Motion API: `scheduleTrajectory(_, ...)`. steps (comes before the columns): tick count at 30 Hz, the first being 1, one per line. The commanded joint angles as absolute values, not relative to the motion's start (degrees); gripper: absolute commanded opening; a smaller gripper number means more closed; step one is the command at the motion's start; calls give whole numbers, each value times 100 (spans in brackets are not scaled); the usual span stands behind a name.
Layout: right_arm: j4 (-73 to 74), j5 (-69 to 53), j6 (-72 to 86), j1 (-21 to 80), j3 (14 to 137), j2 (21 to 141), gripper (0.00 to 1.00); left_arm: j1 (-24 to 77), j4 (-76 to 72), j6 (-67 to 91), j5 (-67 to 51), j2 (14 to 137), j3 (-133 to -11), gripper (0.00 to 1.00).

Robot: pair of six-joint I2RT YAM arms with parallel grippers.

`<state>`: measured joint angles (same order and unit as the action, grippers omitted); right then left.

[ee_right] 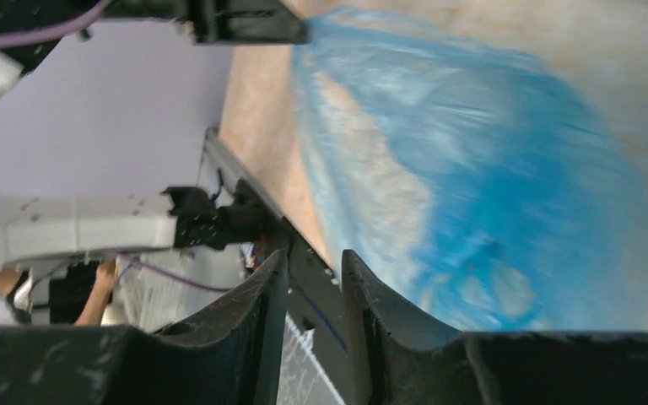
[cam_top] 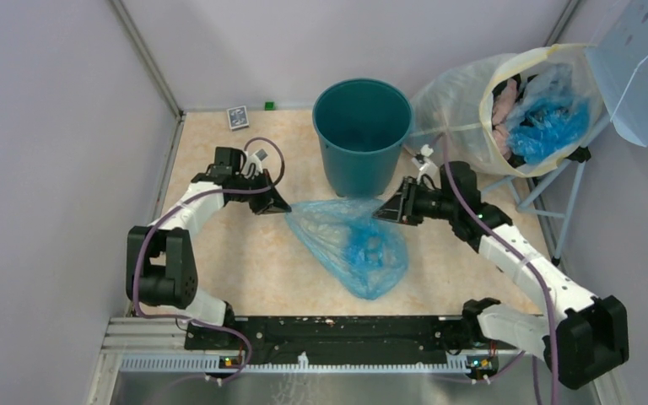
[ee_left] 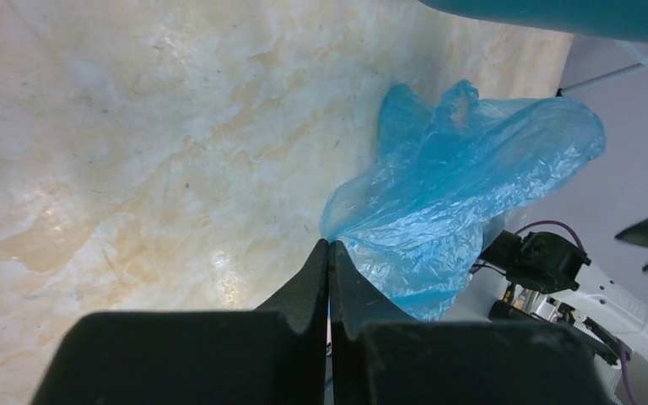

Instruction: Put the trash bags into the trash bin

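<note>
Left end effector (cam_top: 280, 207) is closed on the trash bag (cam_top: 354, 245). In the left wrist view its fingers (ee_left: 308, 278) are pressed together, and a corner of the light-blue plastic is pinched at their tips. The right end effector (cam_top: 381, 209) is placed above the opposite upper corner of the bag, with a narrow gap kept between its fingers (ee_right: 261, 287). In the right wrist view only the dark rail of the arm bases is seen through that gap. The blurred bag is seen just beside one finger, but it is not held there.

The bag is held by only the left end effector directly in front of the trash bin (cam_top: 359, 164), outside of it. Its crumpled lower part is laid on the tabletop (cam_top: 245, 270), on the side away from the bin. The bin is stood upright with its mouth open upward. Just to the right of the bin a cloudy-white sack (cam_top: 451, 101) is leaned, with blue and pink material seen inside. Further right from the bin a pale-blue perforated panel (cam_top: 641, 76) is seen.
</note>
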<state>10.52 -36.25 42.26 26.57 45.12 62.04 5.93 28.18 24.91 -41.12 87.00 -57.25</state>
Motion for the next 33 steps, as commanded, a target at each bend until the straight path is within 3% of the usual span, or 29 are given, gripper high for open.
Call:
scheduleTrajectory(1, 2191, -2944, 3729, 1695, 4341, 5582, 29, 346, 2801, 2035, -4019, 8882, -5951, 1)
scheduleTrajectory(6, 2748, -2376, 3277, 1318, 3916, 5155, 29, 256, 2943, 1625, -3795, 9211, -6027, 0)
scheduleTrajectory(9, 2637, -2332, 3236, 1318, 3392, 5250, 39, 253, 2913, 1553, -3782, 9416, -6012, 0)
scheduleTrajectory(12, 1602, -3289, 3324, 1322, 2746, 5396, 60, 254, 2851, 1539, -3790, 9555, -6016, 0)
scheduleTrajectory(14, 415, -4069, 3785, 1370, 2232, 5541, 82, 249, 2838, 1523, -3804, 9655, -6043, 0)
scheduleTrajectory(18, -1677, -4707, 4393, 1841, 1705, 6073, 84, 252, 2838, 1494, -3906, 9890, -6144, 0)
scheduleTrajectory(24, -3637, -4860, 5115, 2932, 1991, 7086, 85, 255, 2884, 1497, -3990, 9984, -6269, 0)
scheduleTrajectory(33, -2131, -4526, 4745, 3209, 3110, 6633, 81, 252, 3003, 1546, -3999, 9738, -6306, 0)
